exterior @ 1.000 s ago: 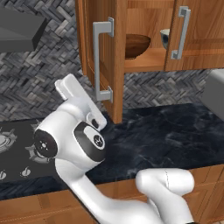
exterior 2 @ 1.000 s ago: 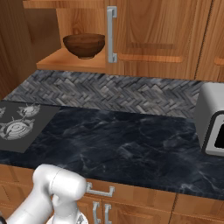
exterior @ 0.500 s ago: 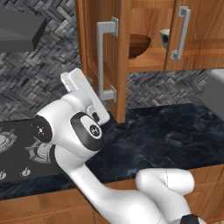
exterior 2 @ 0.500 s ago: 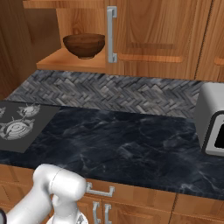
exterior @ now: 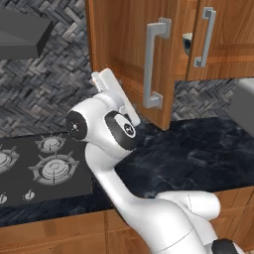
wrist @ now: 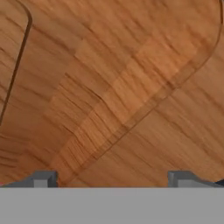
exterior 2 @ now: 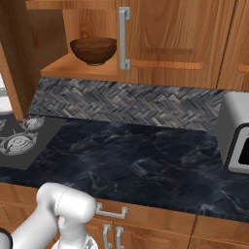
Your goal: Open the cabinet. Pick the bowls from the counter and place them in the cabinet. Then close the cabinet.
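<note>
The cabinet's left door [exterior: 124, 54] stands partly open, and its edge shows at the left of the right base view [exterior 2: 14, 63]. Pointing up against that door's outer face is my gripper [exterior: 100, 78]. In the hand view the gripper [wrist: 113, 180] is open, with the door's wood panel [wrist: 113, 87] close in front and nothing between the fingertips [wrist: 43, 179]. On the cabinet shelf sits the dark wooden bowl [exterior 2: 93, 50]. The cream bowl [exterior: 187, 43] peeks through the gap between the two doors. No bowl is on the black counter [exterior 2: 146, 160].
The right door [exterior 2: 170, 39] is shut, with a grey bar handle [exterior 2: 124, 36]. A gas hob [exterior: 39, 168] lies at the counter's left and a grey toaster [exterior 2: 236, 133] stands at its right. A range hood [exterior: 20, 34] hangs upper left. Wooden drawers [exterior 2: 146, 223] run below the counter.
The left door has swung toward shut, narrowing the gap and hiding the wooden bowl in the left base view. My hand has risen and moved right along the door.
</note>
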